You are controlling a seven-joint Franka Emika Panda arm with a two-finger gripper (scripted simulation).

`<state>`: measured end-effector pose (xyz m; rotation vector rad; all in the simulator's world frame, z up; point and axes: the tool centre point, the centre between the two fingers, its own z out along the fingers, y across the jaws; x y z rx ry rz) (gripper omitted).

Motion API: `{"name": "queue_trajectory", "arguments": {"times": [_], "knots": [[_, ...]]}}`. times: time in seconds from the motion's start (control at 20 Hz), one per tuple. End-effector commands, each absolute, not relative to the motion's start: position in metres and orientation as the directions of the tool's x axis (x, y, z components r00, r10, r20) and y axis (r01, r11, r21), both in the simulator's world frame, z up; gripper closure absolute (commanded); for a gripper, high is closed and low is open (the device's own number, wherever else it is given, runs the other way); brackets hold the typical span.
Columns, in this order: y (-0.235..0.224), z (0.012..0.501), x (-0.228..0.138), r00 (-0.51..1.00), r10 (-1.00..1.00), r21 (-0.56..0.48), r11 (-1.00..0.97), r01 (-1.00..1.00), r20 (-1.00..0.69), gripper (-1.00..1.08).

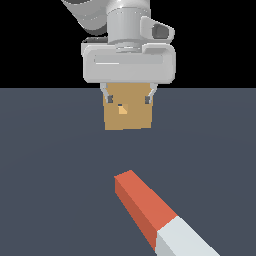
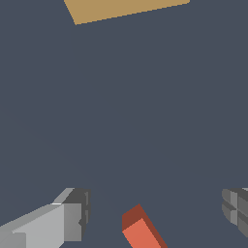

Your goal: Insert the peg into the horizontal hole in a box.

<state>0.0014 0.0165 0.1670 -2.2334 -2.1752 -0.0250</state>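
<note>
Closest to the exterior camera lies the long square-sectioned peg (image 1: 162,220), red-orange on one half and white on the other, flat on the dark slate table (image 1: 50,175). Its long axis runs diagonally: white half toward the exterior view's lower right corner, red-orange end aimed up and inward, roughly toward the box. Nothing touches it; it sits well apart from the arm.

In the wrist view, the red-orange tip of the peg (image 2: 141,230) pokes in between the two fingers (image 2: 75,213), nearer the grey one than its partner at the far edge of frame. So the peg's end sits below the open hand, and most of its length lies beyond the wrist camera's frame. The fingers are spread wide and hold nothing.

Further back, the grey-white gripper (image 1: 127,97) hangs high, palm pointing straight down, with its fingertips overlapping the top edge of the box from this angle. Behind it stands the plain tan cardboard-coloured box (image 1: 128,115), and on its face the small lighter-tan square hole (image 1: 122,109).

My read: the hand must descend and travel along the bar's axis toward the camera to straddle it, and the grasp is not yet begun.
</note>
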Motion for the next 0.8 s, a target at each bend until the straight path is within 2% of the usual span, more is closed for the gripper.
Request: {"name": "queue_trajectory", "arguments": {"times": [0.0,0.4,0.75], "knots": [[0.016,0.167,0.001,0.026,0.999,-0.006,-0.026,1.0,0.028,-0.92],[0.005,0.163,0.001,0.001,1.0,-0.005,-0.001,1.0,0.027,-0.92],[-0.023,0.152,0.001,-0.063,0.998,-0.004,0.063,0.998,0.024,-0.92]]}}
